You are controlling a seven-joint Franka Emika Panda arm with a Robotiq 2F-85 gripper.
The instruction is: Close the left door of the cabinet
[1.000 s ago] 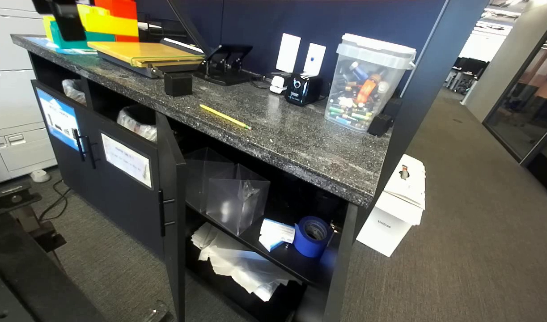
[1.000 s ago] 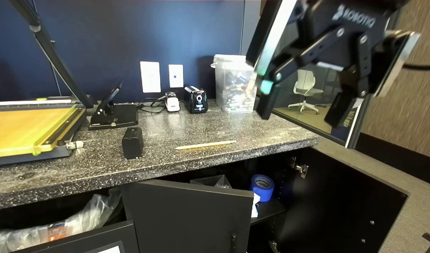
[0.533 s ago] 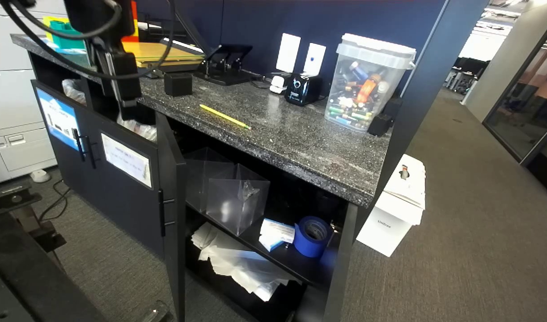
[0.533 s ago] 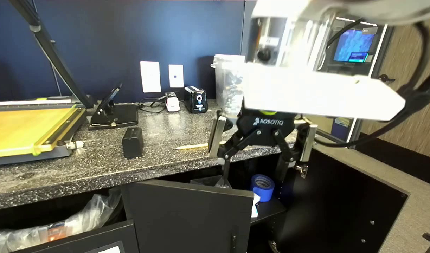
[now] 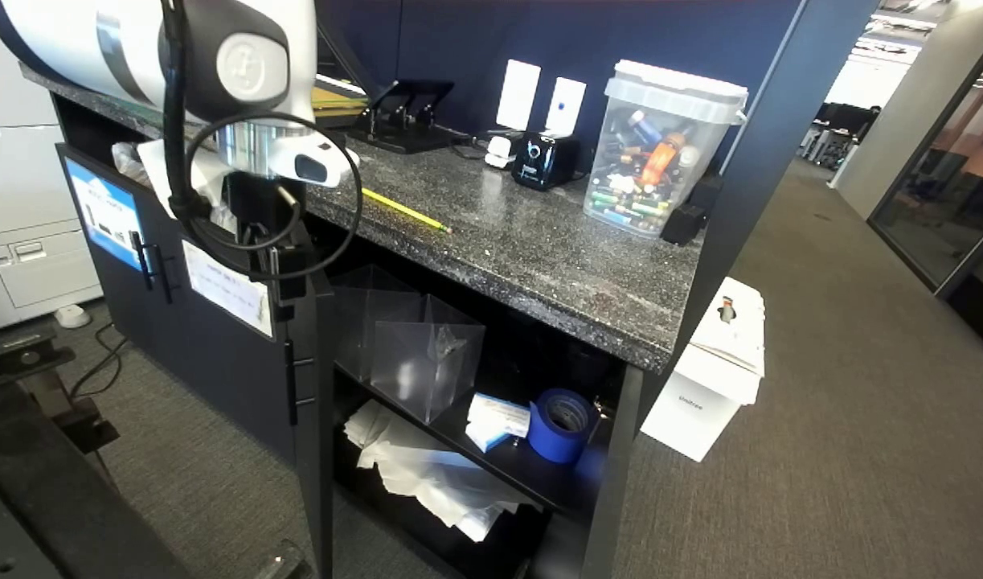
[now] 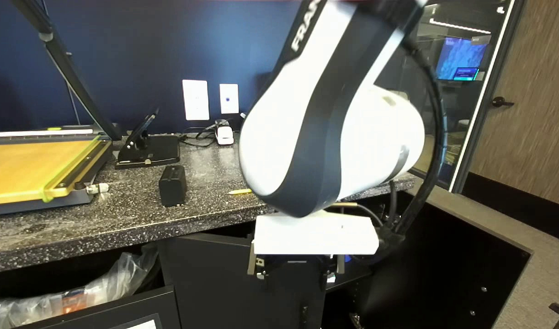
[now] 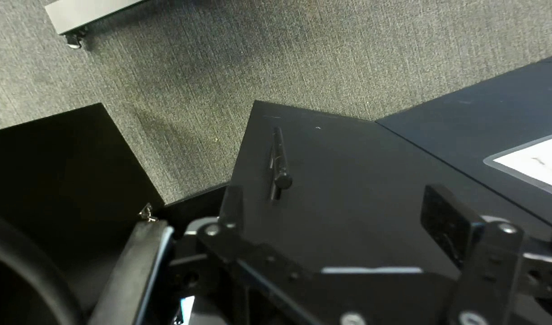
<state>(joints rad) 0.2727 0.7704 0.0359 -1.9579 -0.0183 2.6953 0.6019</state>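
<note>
The pincer [image 7: 335, 210] has dropped near the left door [image 6: 224, 288].

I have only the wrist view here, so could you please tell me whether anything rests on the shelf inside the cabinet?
Observer: Yes, in an exterior view a roll of blue tape rests on the shelf inside the cabinet.
Operator: Thank you. Before I push the left door, is anything lying on the countertop?
Observer: Yes, a yellow pencil lies near its front edge.
Operator: And what stands on the floor past the cabinet's end?
Observer: A white box, seen in an exterior view.
</note>
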